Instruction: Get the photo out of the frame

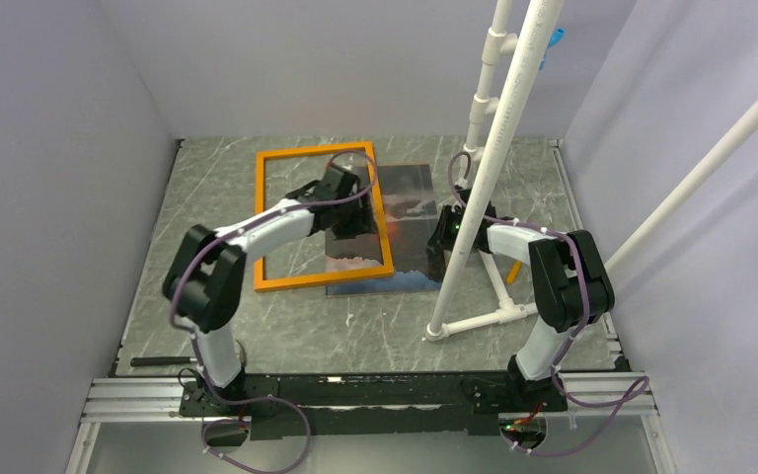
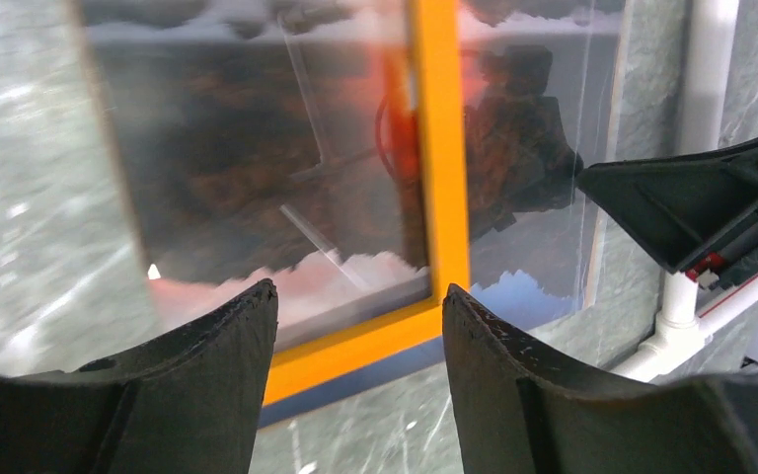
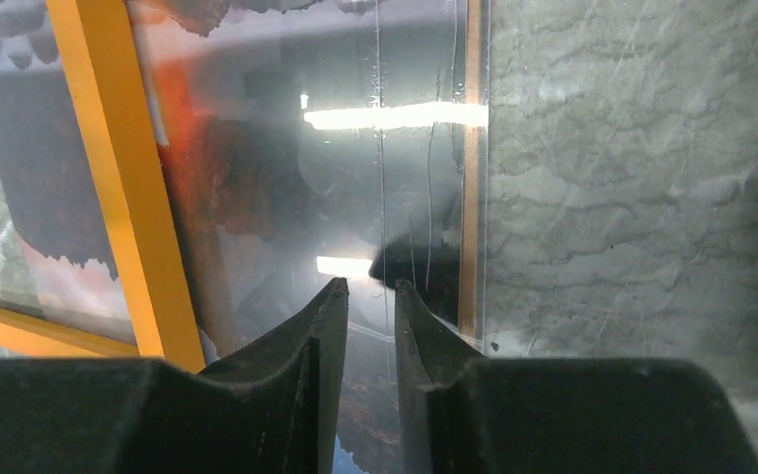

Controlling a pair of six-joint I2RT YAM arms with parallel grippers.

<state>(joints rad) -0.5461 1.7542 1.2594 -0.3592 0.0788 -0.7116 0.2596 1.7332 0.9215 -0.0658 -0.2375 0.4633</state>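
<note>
Where the frame lies: the large, thin, bright-orange rectangular picture frame (image 1: 321,277) sits centre-left in the overhead view. The grey marbled table top (image 1: 212,188) shows through its left part, and its right bar crosses the print. From here I can tell that it rests flat.
Left claw: the left gripper (image 2: 355,296) hangs near the frame's right bar with its jaws wide and nothing between them. The orange bar shows beyond the gap.
Photo: the rectangular dark landscape print with the red-orange glow (image 1: 405,202) lies at centre. Its left part is under the frame and its right part is bare.
Right claw: the right gripper (image 3: 370,286), right of centre, points at the print's right margin. Its jaws are narrow with a slim gap, and they grip nothing that I can make out.
Pipe stand: the white plastic pipe stand (image 1: 475,207) rises right of centre, across the front of the right arm.
Step in hand: by my judgement, parting the frame from the print.
Doing it well: I'd have the left claw close on the orange bar alone, never on the print. The right claw should pin the bare margin while the frame is drawn slowly leftward and kept low, with the right arm kept off the pipes.
Count: one frame, one photo, two claws, one pipe stand.
</note>
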